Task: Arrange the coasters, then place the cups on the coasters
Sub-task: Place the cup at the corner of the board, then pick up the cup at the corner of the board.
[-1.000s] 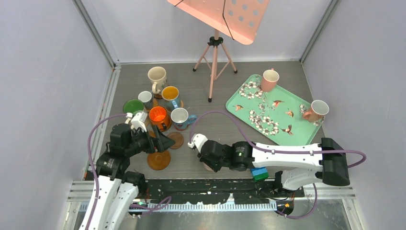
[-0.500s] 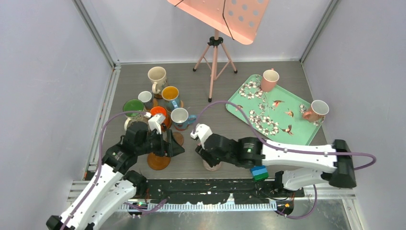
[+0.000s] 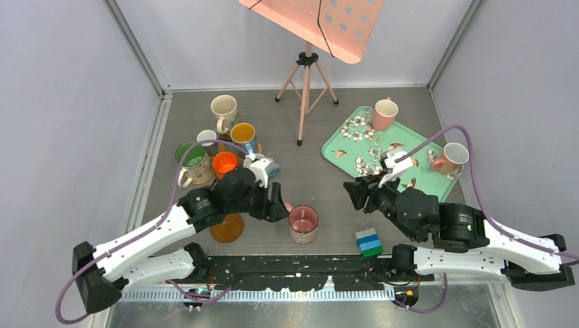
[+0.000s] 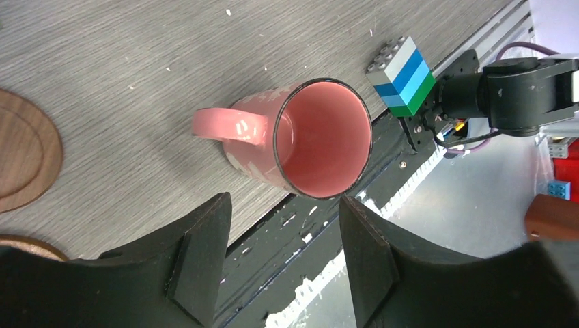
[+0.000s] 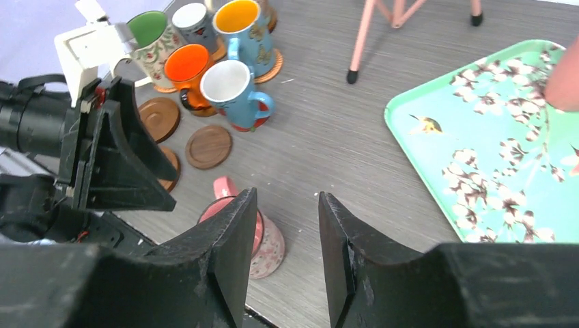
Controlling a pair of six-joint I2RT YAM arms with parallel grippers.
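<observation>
- Mug cluster (image 3: pixel 218 140), at 10 o'clock on the table in the top view: a cream mug (image 3: pixel 224 109), a grey mug (image 3: pixel 207 139), a blue mug with an orange inside (image 3: pixel 243 133), a green-lined mug (image 3: pixel 191 156) and an orange mug (image 3: pixel 224 164) stand close together. Coaster edges show under several.
- Bare coasters: an orange-tan coaster (image 3: pixel 227 227) lies at 7 o'clock, just beside my left arm. Two brown coasters (image 5: pixel 159 117) (image 5: pixel 208 145) lie empty near a blue-and-white mug (image 5: pixel 235 92).
- My left gripper (image 3: pixel 275 205): fingers (image 4: pixel 205 260) spread, pinching nothing. The pink mug sits just off their tips, at the gripper's 4 o'clock, untouched.
- Pink mug (image 3: pixel 302 222): upright on the table wood at 6 o'clock, close to the near edge, with its handle towards 10 o'clock.
- Pink music stand (image 3: pixel 305 75): at 12 o'clock.
- My right gripper (image 3: pixel 356 193): fingers (image 5: pixel 232 253) spread with nothing between them. It hangs over the table between the pink mug and the tray.
- Toy brick block (image 3: pixel 369 242): at 4 o'clock of the pink mug.
- Mint floral tray (image 3: pixel 423 184), at 2 o'clock: two pink cups (image 3: pixel 385 114) (image 3: pixel 452 157) stand on it, one at its far corner and one at its right edge.
</observation>
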